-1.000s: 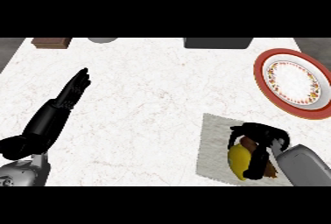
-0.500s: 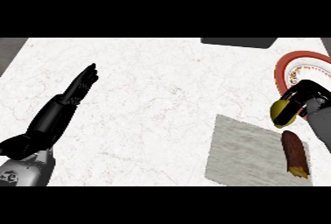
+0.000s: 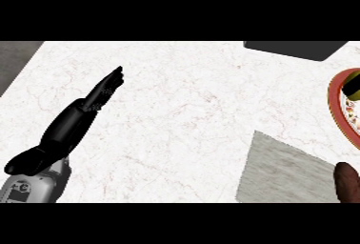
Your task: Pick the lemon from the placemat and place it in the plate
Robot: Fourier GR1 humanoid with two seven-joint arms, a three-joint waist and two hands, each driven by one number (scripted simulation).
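Item: white marble-patterned table, carrying all that follows.

Item: grey rectangular placemat, lying at the lower right. No lemon is showing on it. A brown oblong object is lying at its right edge, cut off by the frame.

Item: round white plate with a red rim, sitting at the right edge, only partly in view.

Item: yellow lemon, showing only as a sliver over the plate, at the frame's edge.

Item: right hand, a black sliver touching the lemon; whether it is clasping the fruit cannot be told.

Item: left hand, resting open at the left with straight fingers, holding nothing.

Item: dark grey slab, lying at the far edge.

Step in hand, by judgement: the placing stage is going on, with the lemon over the plate. The next move is calling for lowering the lemon inside the rim, letting it go, and keeping it from rolling out.
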